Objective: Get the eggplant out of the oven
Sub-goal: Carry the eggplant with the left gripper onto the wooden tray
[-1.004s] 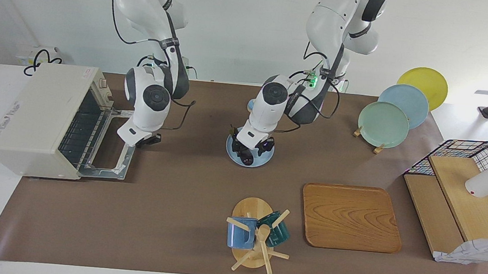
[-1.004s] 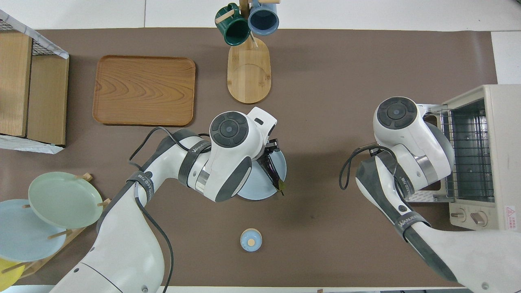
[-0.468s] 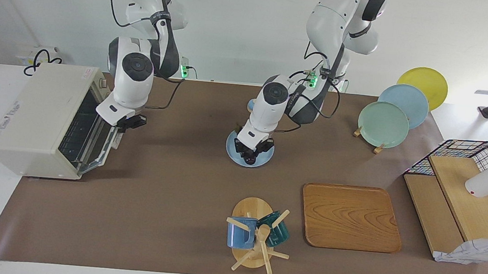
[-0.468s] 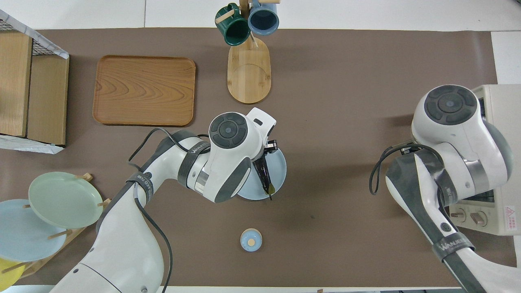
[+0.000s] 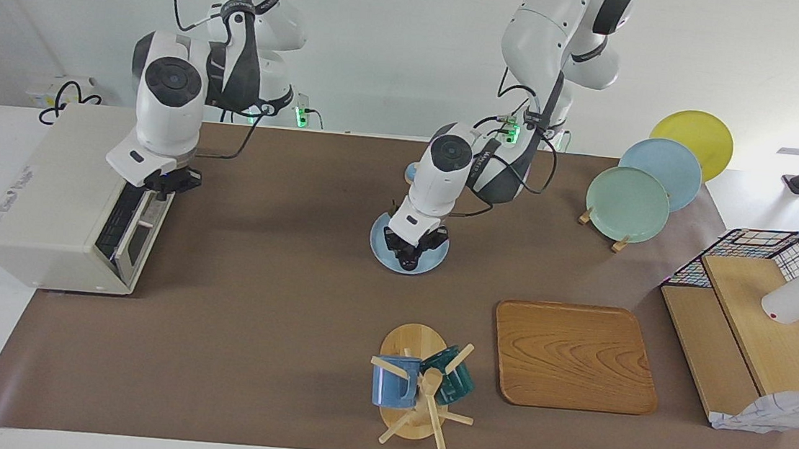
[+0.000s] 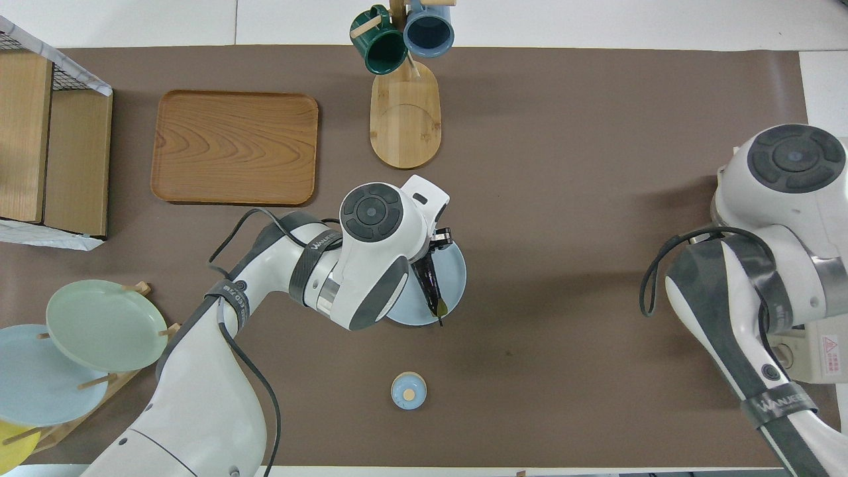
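Note:
The slim dark purple eggplant (image 6: 429,283) lies on a light blue plate (image 6: 458,268) in the middle of the table, its stem tip pointing toward the robots. My left gripper (image 5: 408,249) is down on the plate (image 5: 440,255), shut on the end of the eggplant that lies farther from the robots. The cream-white oven (image 5: 55,187) stands at the right arm's end of the table. Its glass door (image 5: 130,224) is tilted up, almost shut. My right gripper (image 5: 161,180) is at the door's top edge. In the overhead view the right arm covers most of the oven (image 6: 821,354).
A wooden mug rack (image 5: 418,385) with a blue and a green mug and a wooden tray (image 5: 572,355) lie farther from the robots than the plate. A small blue lid (image 6: 409,389) lies nearer. Plates on a rack (image 5: 629,201) and a wire basket (image 5: 766,249) are at the left arm's end.
The right gripper swung the oven door up from flat open to almost shut, moving toward the oven. The left gripper closed on the eggplant on the plate, then held still.

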